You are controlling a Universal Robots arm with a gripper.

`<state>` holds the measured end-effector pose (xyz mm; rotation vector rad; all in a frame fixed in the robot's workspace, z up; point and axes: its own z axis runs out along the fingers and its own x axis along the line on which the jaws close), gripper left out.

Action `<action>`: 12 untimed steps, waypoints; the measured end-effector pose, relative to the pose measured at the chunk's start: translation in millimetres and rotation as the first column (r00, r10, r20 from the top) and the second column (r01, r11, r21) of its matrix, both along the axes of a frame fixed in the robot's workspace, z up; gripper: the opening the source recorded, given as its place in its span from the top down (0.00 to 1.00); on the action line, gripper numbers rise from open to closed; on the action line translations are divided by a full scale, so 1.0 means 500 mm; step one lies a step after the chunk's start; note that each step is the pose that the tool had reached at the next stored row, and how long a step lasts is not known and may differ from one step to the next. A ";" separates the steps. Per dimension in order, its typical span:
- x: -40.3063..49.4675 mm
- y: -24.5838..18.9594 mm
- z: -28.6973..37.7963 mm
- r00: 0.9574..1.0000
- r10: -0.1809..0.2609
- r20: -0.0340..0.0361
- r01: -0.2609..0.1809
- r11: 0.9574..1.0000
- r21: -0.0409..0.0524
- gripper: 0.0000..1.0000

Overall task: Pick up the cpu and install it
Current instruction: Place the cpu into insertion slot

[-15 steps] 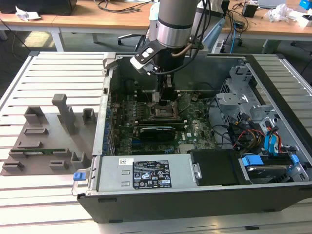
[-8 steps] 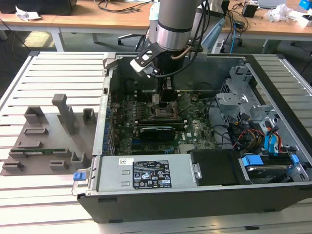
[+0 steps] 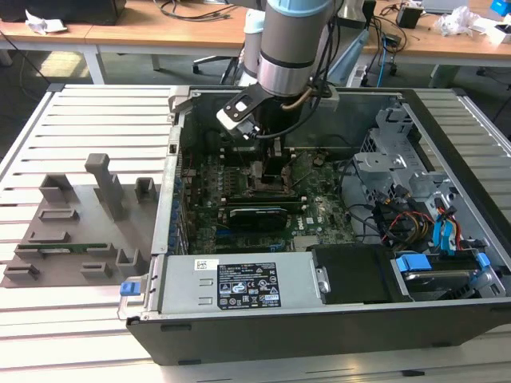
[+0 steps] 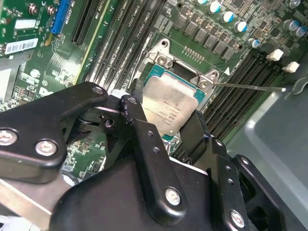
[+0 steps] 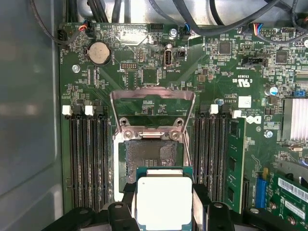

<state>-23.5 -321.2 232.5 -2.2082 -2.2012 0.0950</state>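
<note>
The cpu [image 5: 163, 203], a silvery square chip with a thin blue-green rim, sits between my gripper's [image 5: 163, 192] black fingers [image 5: 126, 198], which are shut on its two opposite edges. It hangs just above the near half of the open socket [image 5: 150, 155], whose metal load plate [image 5: 153, 98] is tipped up. In the second wrist view the cpu [image 4: 172, 108] covers most of the socket frame [image 4: 162, 52], with the gripper [image 4: 168, 115] around it. In the exterior view the gripper [image 3: 267, 163] reaches down into the open computer case over the motherboard [image 3: 319, 211].
Memory slots [image 5: 86, 159] flank the socket, and a green memory stick [image 5: 236, 163] stands in one. A graphics card [image 3: 257, 215], power supply [image 3: 239, 283] and drive cage with cables [image 3: 415, 199] fill the case. A grey fixture [image 3: 80, 223] lies on the slatted table.
</note>
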 end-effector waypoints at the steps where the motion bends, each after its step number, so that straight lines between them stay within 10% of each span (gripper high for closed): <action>1: 0.002 0.0001 -0.003 1.000 0.000 0.000 0.000 1.000 0.000 0.45; 12: 0.012 0.0070 -0.036 1.000 0.025 0.000 -0.025 1.000 0.000 0.45</action>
